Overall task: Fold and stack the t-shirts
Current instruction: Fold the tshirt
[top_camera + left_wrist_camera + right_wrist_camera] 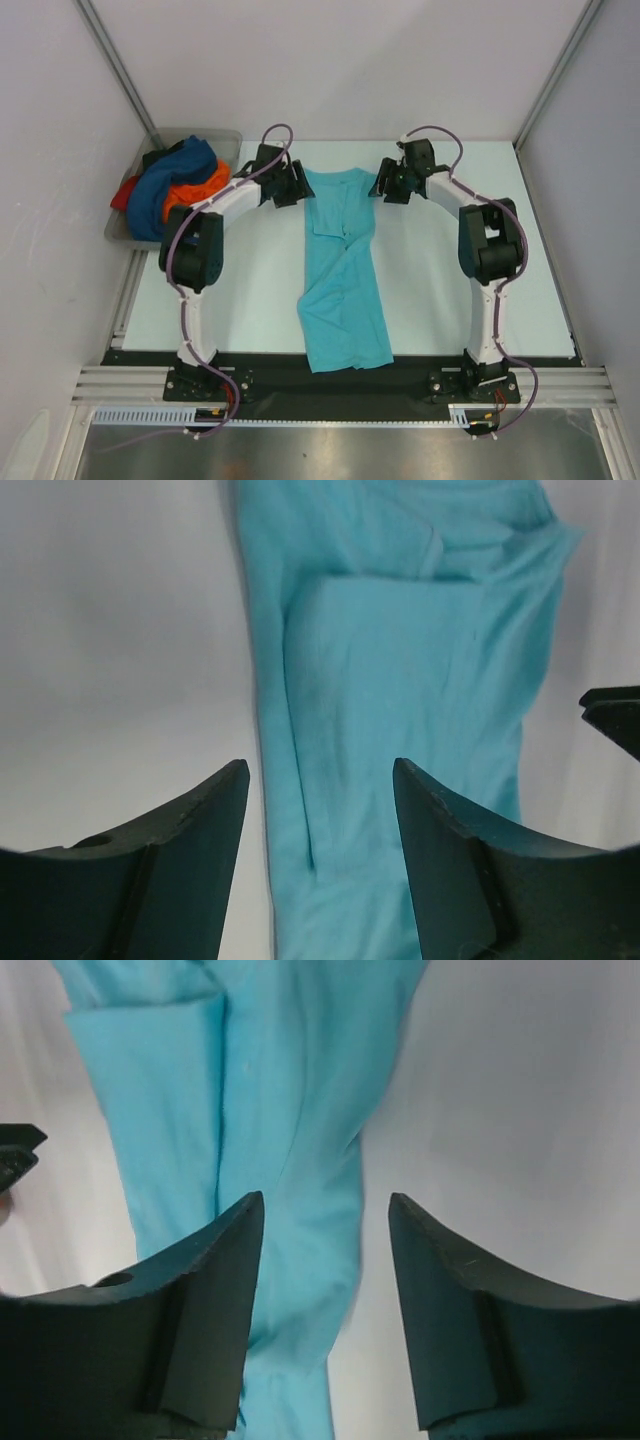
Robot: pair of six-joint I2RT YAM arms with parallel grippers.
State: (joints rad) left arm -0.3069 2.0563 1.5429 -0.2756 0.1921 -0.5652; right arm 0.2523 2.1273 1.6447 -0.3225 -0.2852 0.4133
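Top view, shirt: the turquoise t-shirt (342, 270) lay lengthwise down the middle of the worktop (250, 290), sides folded in to a long strip, rumpled at the waist, hem towards the arm bases.
Top view, jaws: left jaws and right jaws hung at either side of the shirt's far end, both apart and holding nothing.
Top view, risk: that twisted waist looked like trouble. A fold brought over from the far end could carry the crease along and land crooked.
Top view, waiting pile: dark blue t-shirt (170, 190), orange t-shirt (198, 188) and red t-shirt (122, 196) sat heaped in the grey tray (225, 134) at the far left.
Left wrist view, jaws: apart, with cloth below them and nothing between.
Left wrist view, risk: the folded-in panel (390, 680) lay loose on top. Pinching that layer alone could peel it open.
Right wrist view, jaws: apart, straddling the shirt's edge.
Right wrist view, risk: a shallow bite there might slip off the edge.
Surface: pale, smooth and bare around the shirt. It looked slick enough for the cloth to slide.
Room: plain white walls, with metal posts at the corners.
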